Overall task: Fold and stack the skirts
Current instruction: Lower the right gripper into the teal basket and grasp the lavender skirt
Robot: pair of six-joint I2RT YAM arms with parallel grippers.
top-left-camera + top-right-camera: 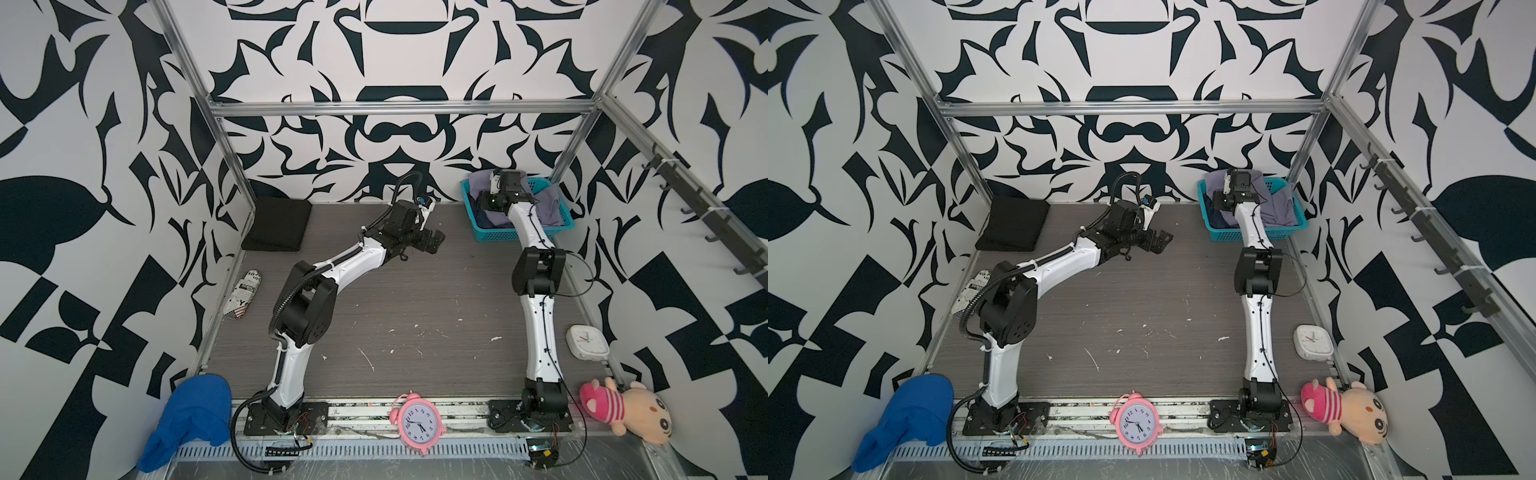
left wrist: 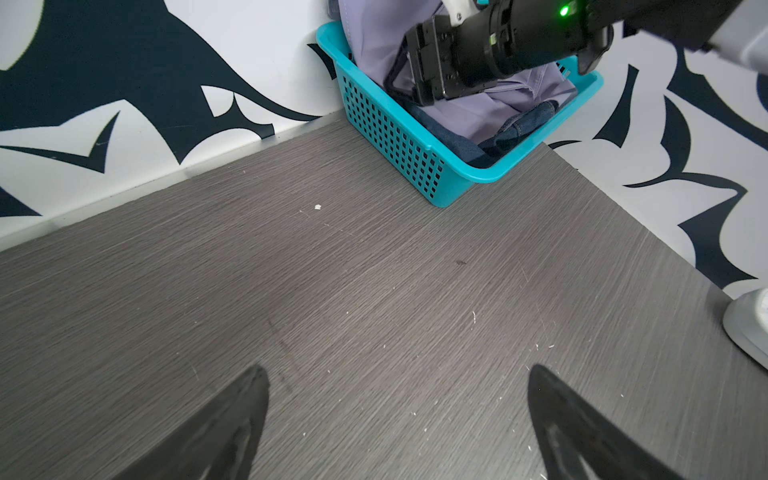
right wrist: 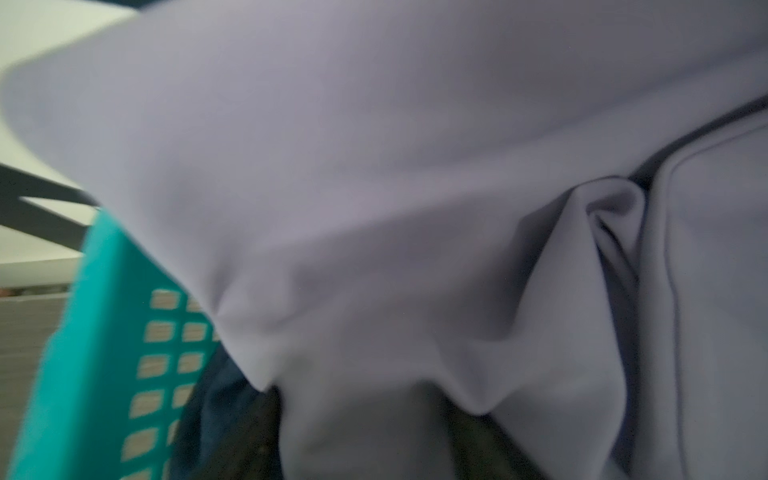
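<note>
At the far left, by the front corner, you see a blue cloth (image 1: pixel 187 415) draped over the table's edge. Behind it a printed roll (image 1: pixel 245 293) lies along the left wall. Further back, in the rear left corner, the black skirt (image 1: pixel 280 224) lies folded into a flat rectangle on the table (image 1: pixel 415 299).

Your left gripper (image 1: pixel 434 242) hangs over the bare table near the back middle, well apart from the black skirt. Its jaws are spread wide with nothing between them, and the left wrist view shows both fingers (image 2: pixel 232 428) over plain wood grain.

At the front middle a pink alarm clock (image 1: pixel 417 422) lies between the two arm bases.

In the rear right corner a teal basket (image 2: pixel 390 133) holds the other two skirts. The lavender skirt (image 2: pixel 478 112) is heaped on top and spills over the back rim. The denim skirt (image 2: pixel 519 124) lies crumpled under it, showing at one corner of the basket.

Your right gripper (image 2: pixel 405 83) is down in the basket, against the lavender skirt. Its jaws have not yet closed on the cloth; lavender fabric fills the right wrist view.

Further right a white clock (image 1: pixel 587 341) lies by the table's right edge, and a plush toy (image 1: pixel 623 409) lies at the front right corner.
</note>
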